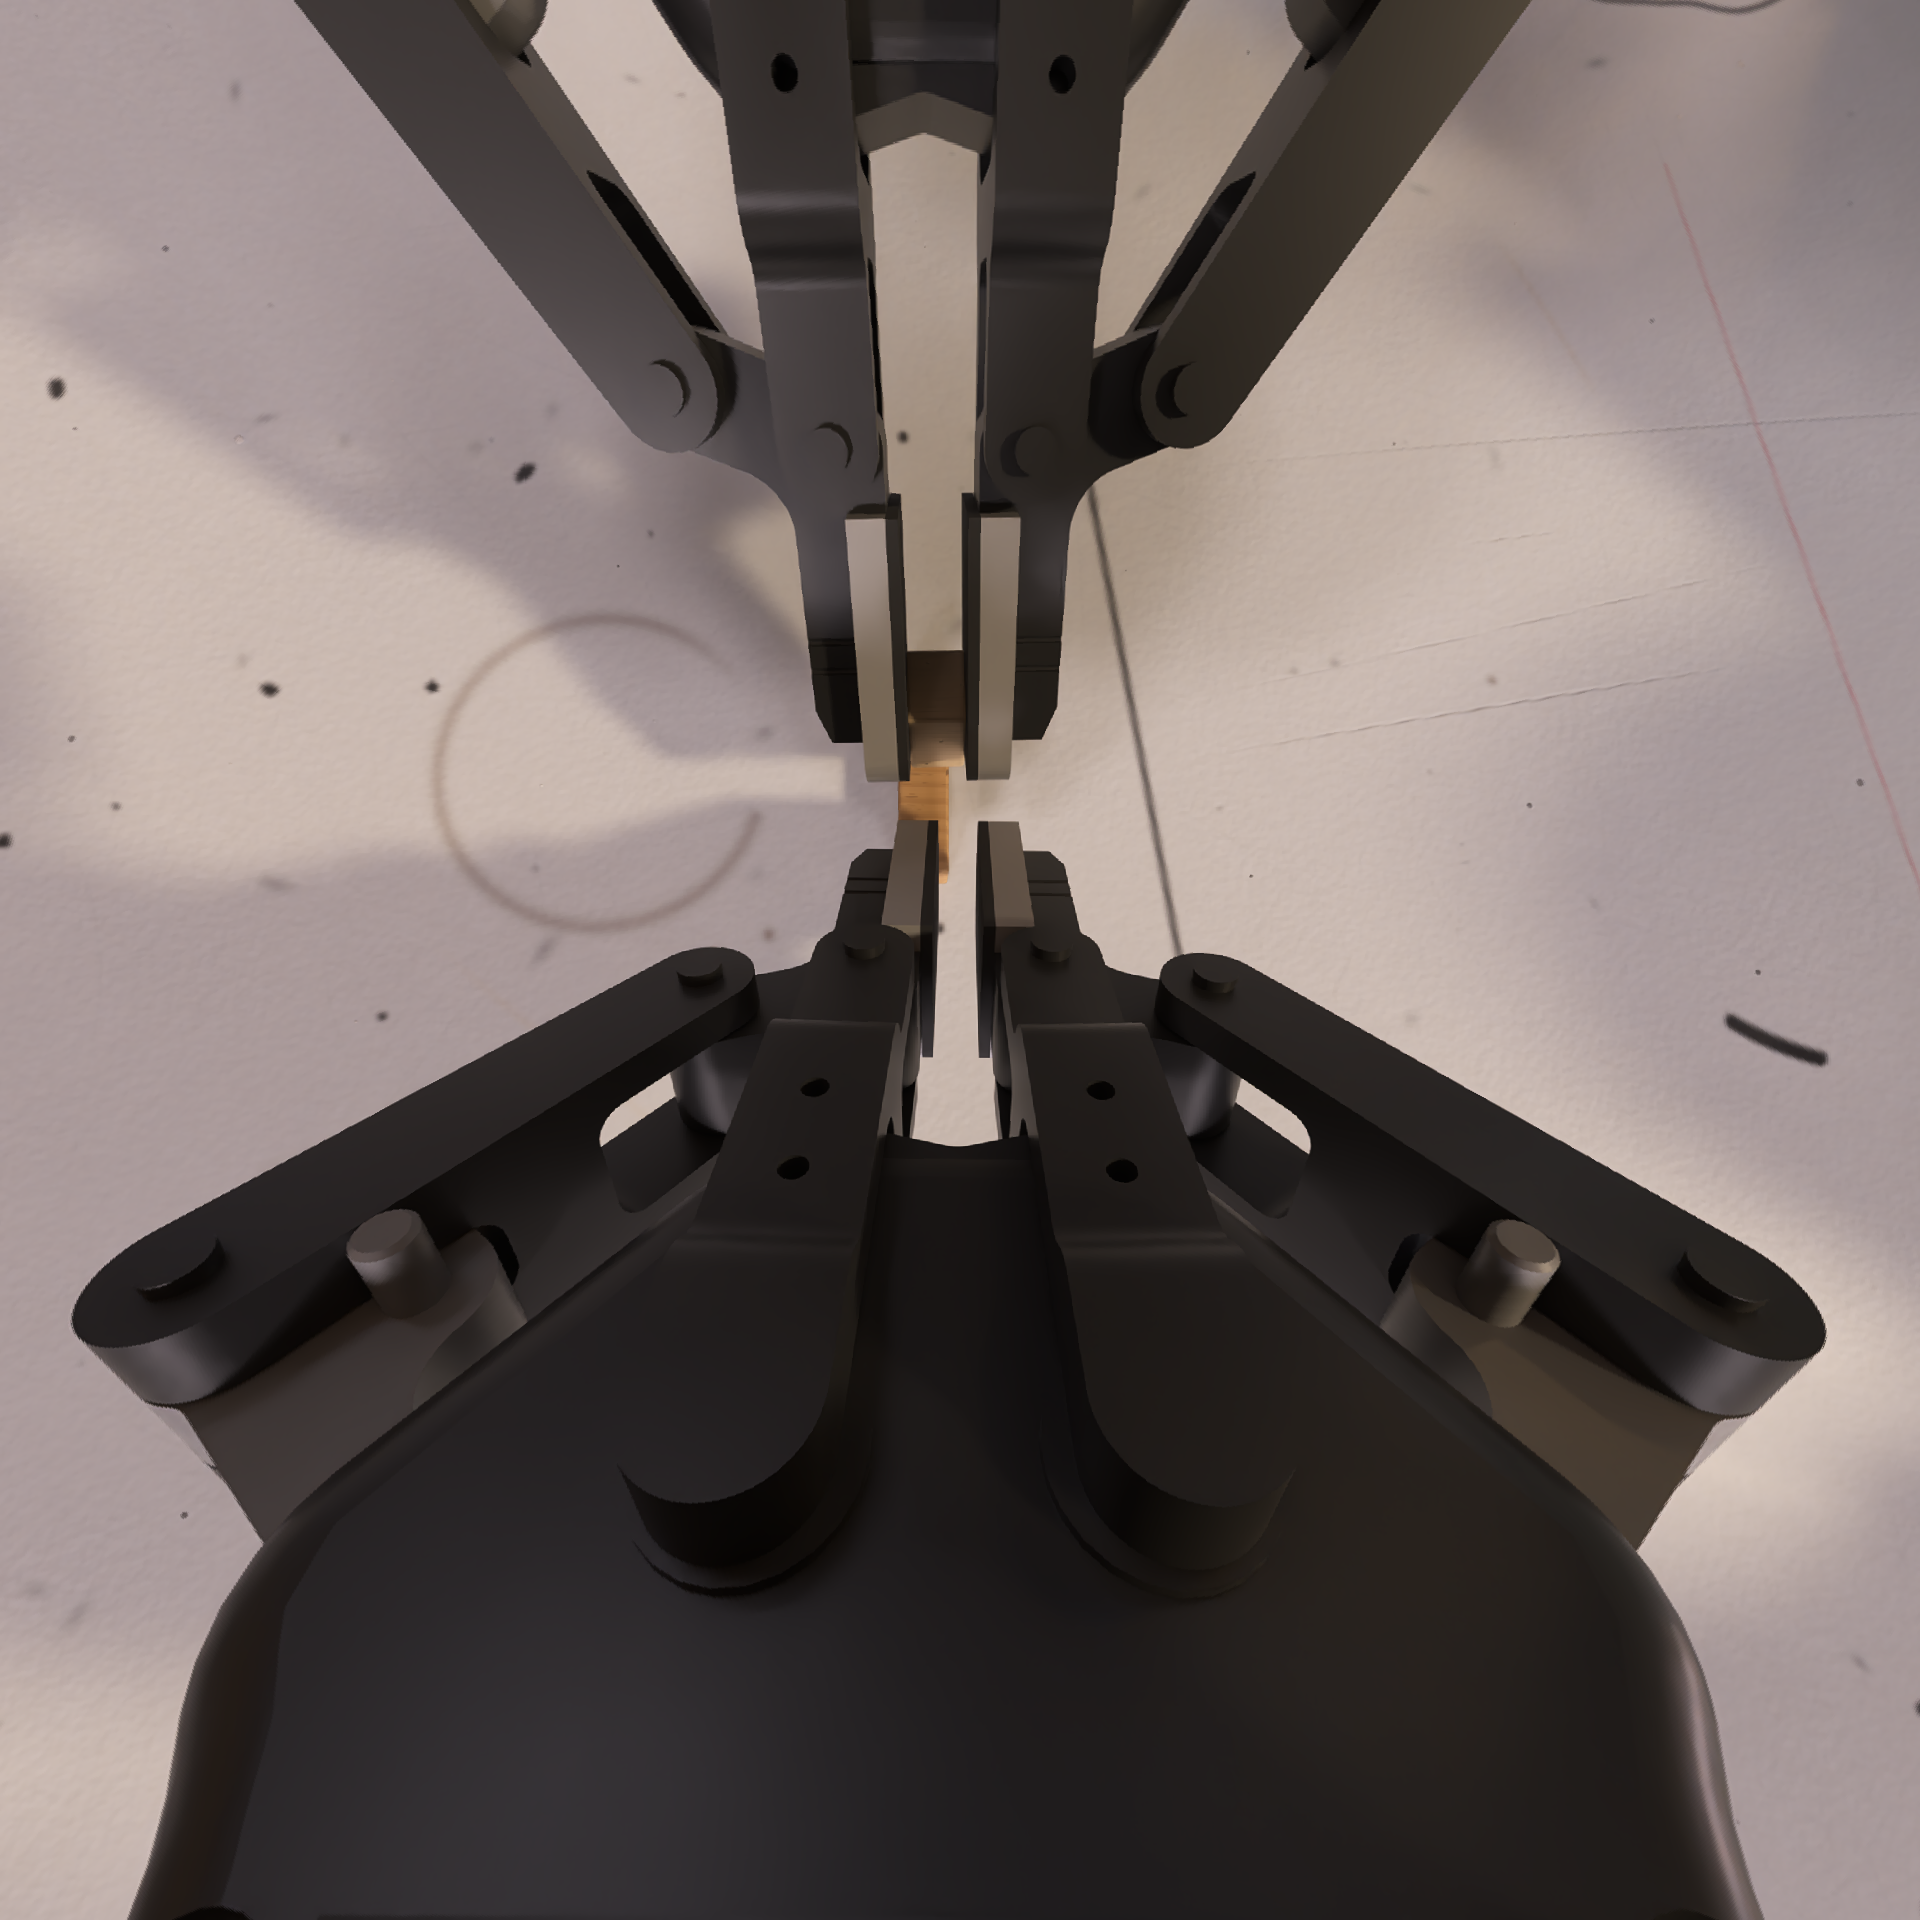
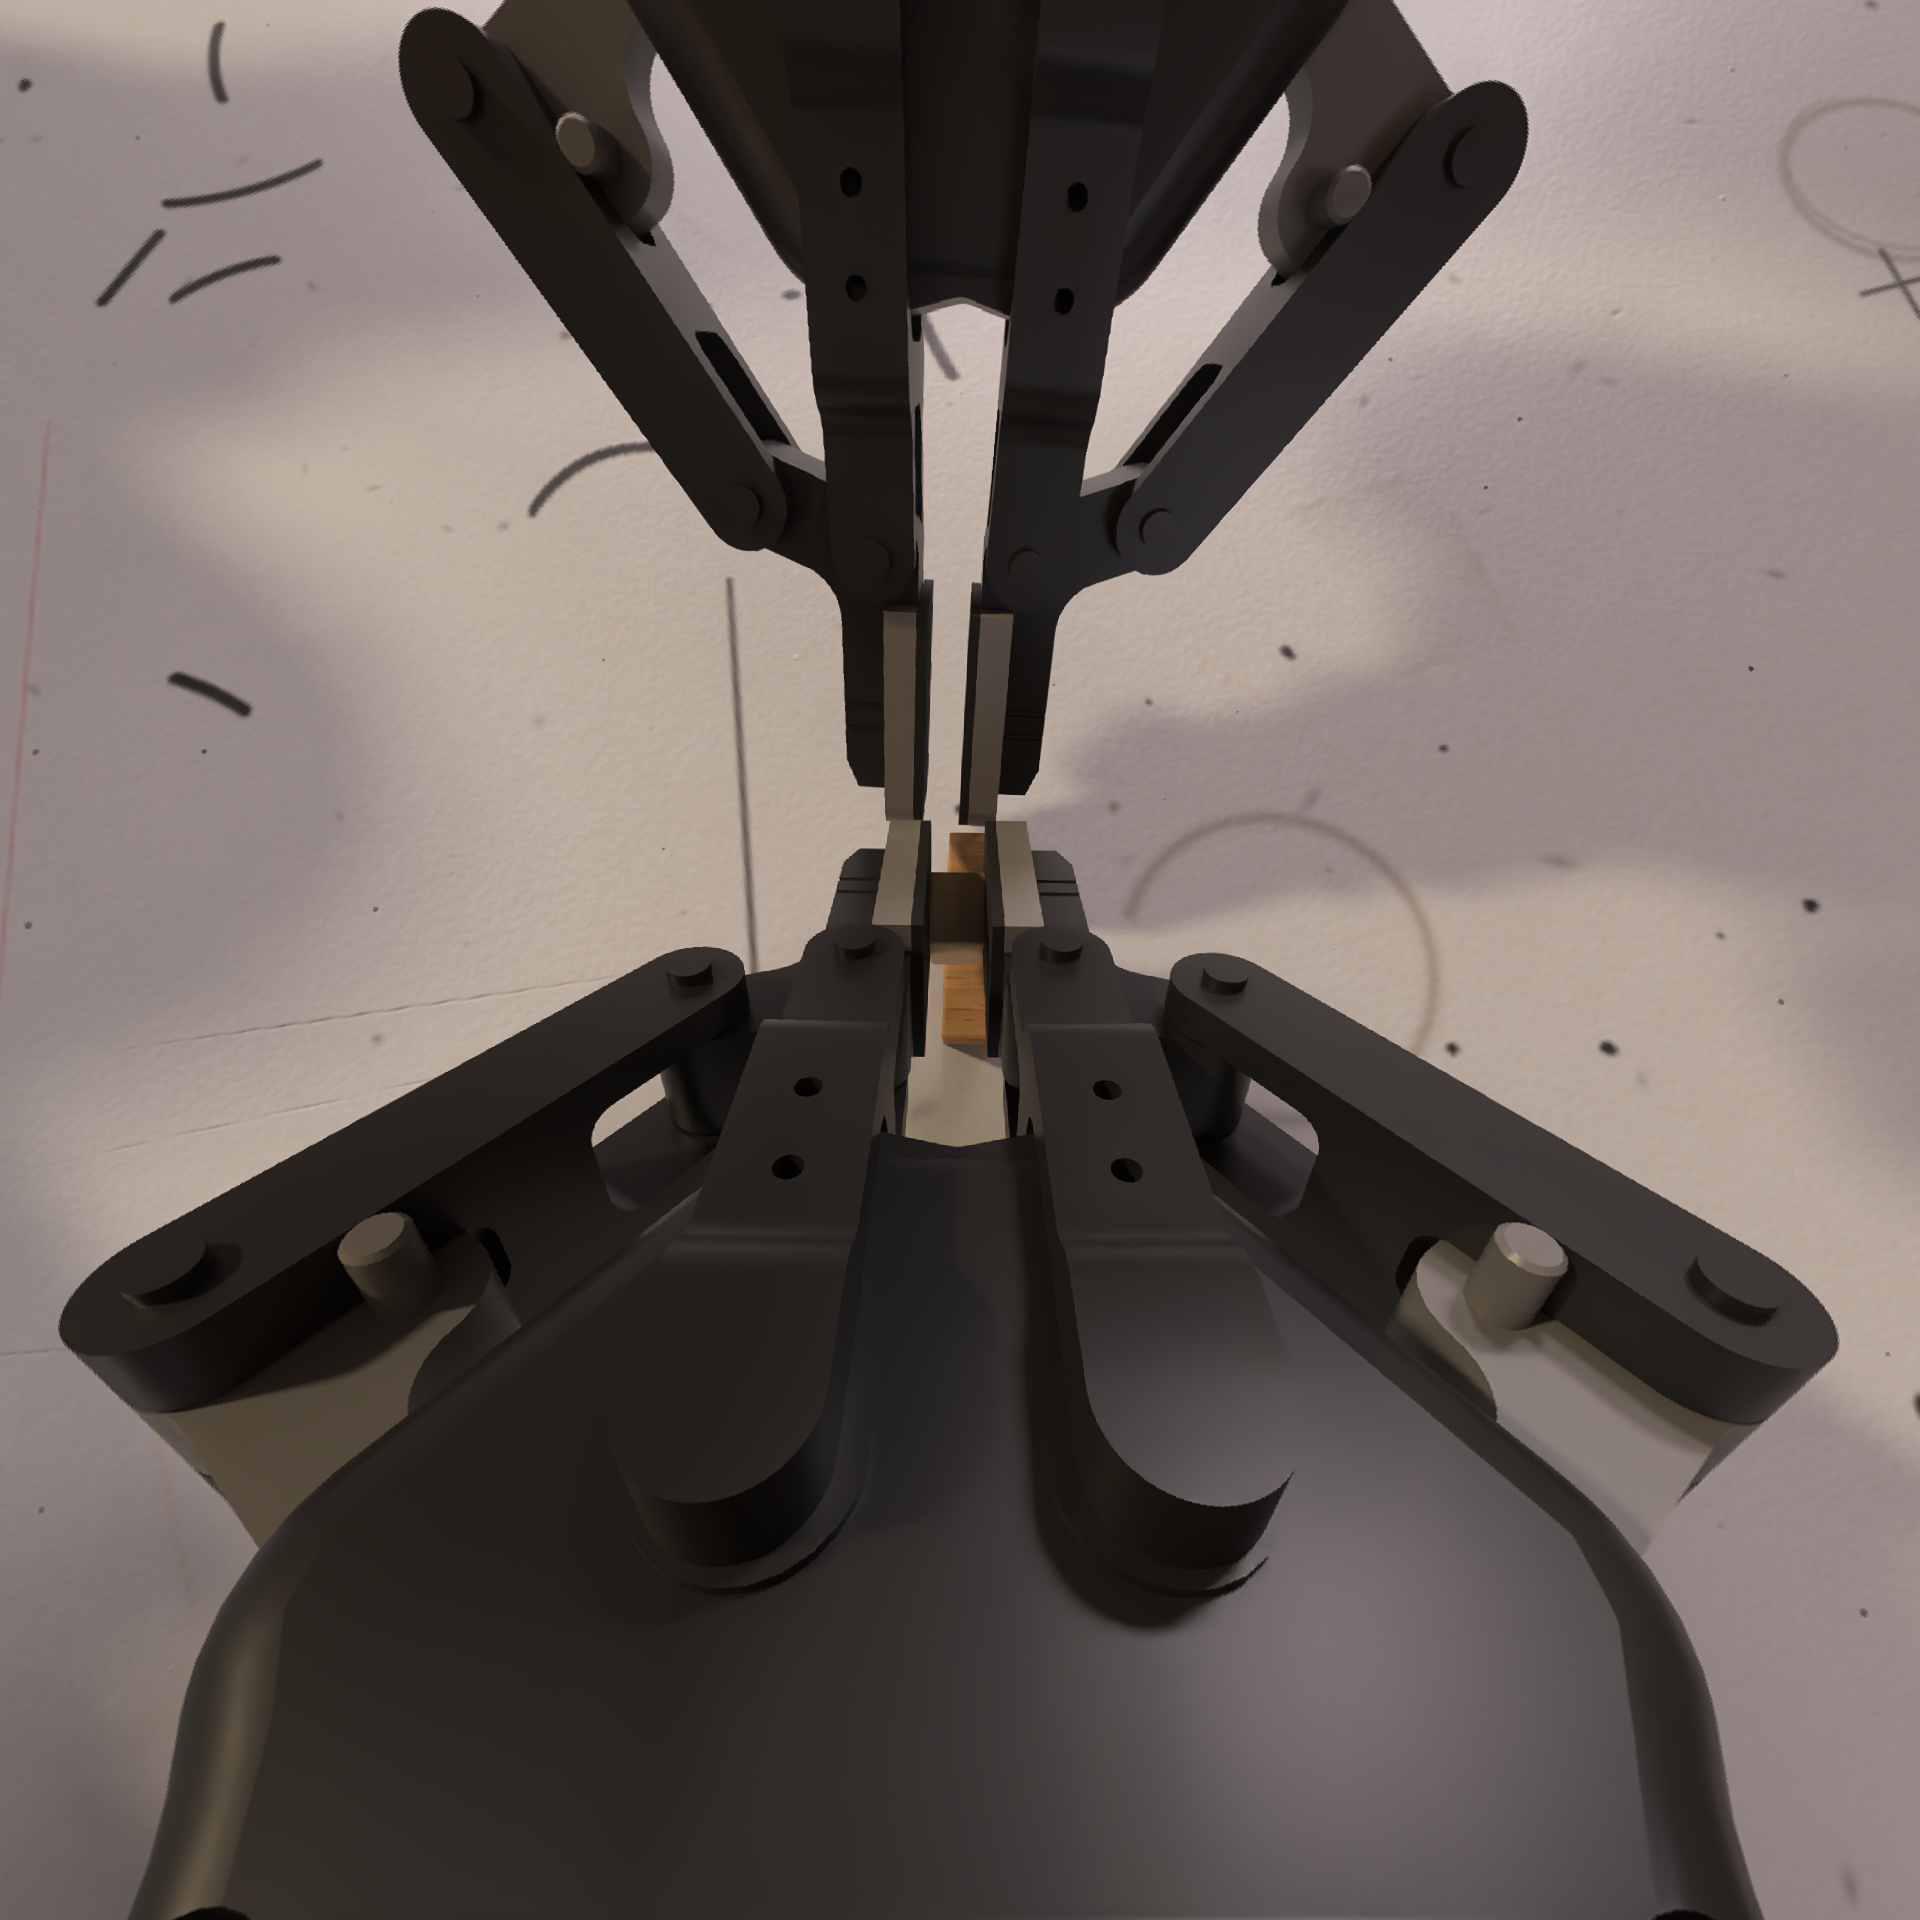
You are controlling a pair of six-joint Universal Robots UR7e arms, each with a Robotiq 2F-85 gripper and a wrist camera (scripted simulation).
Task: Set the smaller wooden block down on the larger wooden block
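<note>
Hovering tip to tip: right gripper (image 2: 956, 883) pinches block (image 2: 958, 925); left gripper (image 1: 958, 878) narrow, apparently empty. You risk finger clash knocking block loose over table (image 1: 1455, 727).

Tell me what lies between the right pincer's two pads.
A wooden block, clamped in the right pincer; the right wrist view shows it best.

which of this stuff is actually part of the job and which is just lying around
Job: darker wooden block, gripped by the right tool; lighter wooden block on the table below; left tool.
Lying about: nothing loose, only marks on the table: pencil circle, dark stroke.
</note>
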